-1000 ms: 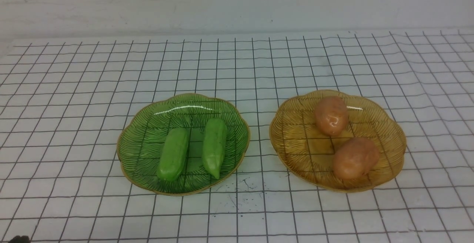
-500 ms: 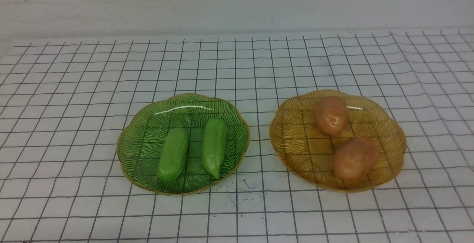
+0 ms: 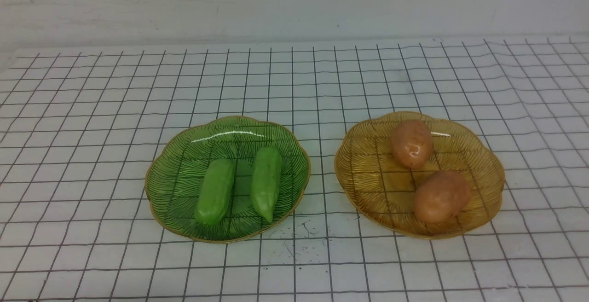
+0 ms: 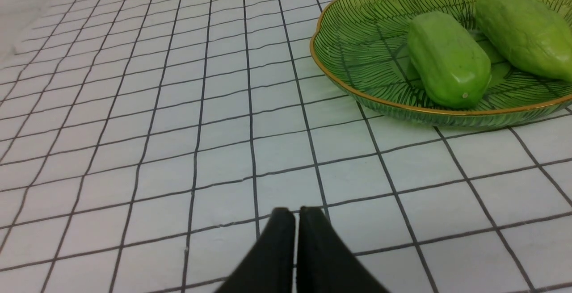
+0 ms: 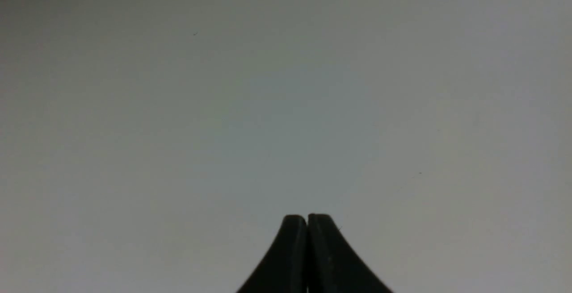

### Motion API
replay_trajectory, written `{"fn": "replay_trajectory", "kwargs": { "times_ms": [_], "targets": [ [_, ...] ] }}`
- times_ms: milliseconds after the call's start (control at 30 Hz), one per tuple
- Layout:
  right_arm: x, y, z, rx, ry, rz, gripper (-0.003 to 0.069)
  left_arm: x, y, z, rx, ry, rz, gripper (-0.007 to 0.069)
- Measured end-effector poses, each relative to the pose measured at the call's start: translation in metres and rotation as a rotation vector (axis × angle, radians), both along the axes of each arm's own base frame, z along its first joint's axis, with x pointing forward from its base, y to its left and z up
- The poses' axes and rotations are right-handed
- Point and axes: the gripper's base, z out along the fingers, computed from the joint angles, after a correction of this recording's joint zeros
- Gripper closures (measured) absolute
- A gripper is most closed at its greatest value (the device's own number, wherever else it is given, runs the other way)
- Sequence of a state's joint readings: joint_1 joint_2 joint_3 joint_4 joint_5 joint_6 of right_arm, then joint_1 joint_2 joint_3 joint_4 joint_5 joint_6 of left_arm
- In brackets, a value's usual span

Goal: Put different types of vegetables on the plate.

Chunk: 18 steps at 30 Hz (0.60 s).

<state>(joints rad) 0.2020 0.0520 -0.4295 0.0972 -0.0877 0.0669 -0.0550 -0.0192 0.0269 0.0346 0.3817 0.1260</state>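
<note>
The left gripper (image 4: 295, 212) sits at the bottom centre of the left wrist view, its two black fingers pressed together with nothing between them, low over bare grid cloth (image 4: 178, 127). Up and to the right of it in that view, well apart, is the gold-edged rim of the green plate (image 4: 357, 92). The right gripper (image 5: 307, 218) is likewise closed and empty, with only a blank grey-white surface in front of it.

In the front view neither arm shows. The green plate (image 3: 175, 173) lies left of centre and holds both green vegetables side by side, not touching: the blunt cucumber-like piece (image 3: 215, 191) on the left, the pointed one (image 3: 266, 183) on the right, its tip toward the near rim. The amber plate (image 3: 368, 173) lies right of centre, a narrow strip of cloth between the two rims. It holds both potatoes: one (image 3: 412, 143) toward the far rim, the other (image 3: 441, 196) nearer and further right, just apart.

Open cloth runs all round the plates, widest at the far side and the left.

Compared with a second ago, a small dark shape at the lower left corner of the front view is gone; plates and vegetables are unmoved.

The table cover is white with a black grid, slightly wrinkled, with faint dark specks (image 3: 299, 233) between the plates at the near side. A plain pale wall (image 3: 294, 2) closes the back.
</note>
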Motion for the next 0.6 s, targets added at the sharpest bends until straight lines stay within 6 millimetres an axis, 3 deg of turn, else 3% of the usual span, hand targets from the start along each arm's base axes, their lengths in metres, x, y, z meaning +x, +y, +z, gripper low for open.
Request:
{"fn": "replay_trajectory", "kwargs": {
  "times_ms": [133,267,400,433,500,533,567,600],
  "targets": [
    [0.000,0.000,0.000,-0.030,0.001,-0.019,0.0673,0.000,0.000,0.000,0.000,0.000,0.000,0.0631],
    [0.007,0.002,-0.023,-0.188,0.138,-0.126,0.0673,0.000,0.000,0.000,0.000,0.000,0.000,0.0631],
    [0.027,0.002,-0.071,-0.296,0.380,-0.232,0.0673,0.000,0.000,0.000,0.000,0.000,0.000,0.0631],
    [0.036,0.000,-0.101,-0.329,0.501,-0.266,0.0673,0.000,0.000,0.000,0.000,0.000,0.000,0.0631],
    [0.043,-0.001,-0.133,-0.343,0.614,-0.288,0.0673,0.000,0.000,0.000,0.000,0.000,0.000,0.0631],
    [0.043,-0.001,-0.136,-0.345,0.624,-0.286,0.0673,0.000,0.000,0.000,0.000,0.000,0.000,0.0631],
    [0.048,-0.003,-0.168,-0.350,0.732,-0.291,0.0673,0.000,0.000,0.000,0.000,0.000,0.000,0.0631],
    [0.049,-0.003,-0.175,-0.348,0.761,-0.287,0.0673,0.000,0.000,0.000,0.000,0.000,0.000,0.0631]
  ]
}}
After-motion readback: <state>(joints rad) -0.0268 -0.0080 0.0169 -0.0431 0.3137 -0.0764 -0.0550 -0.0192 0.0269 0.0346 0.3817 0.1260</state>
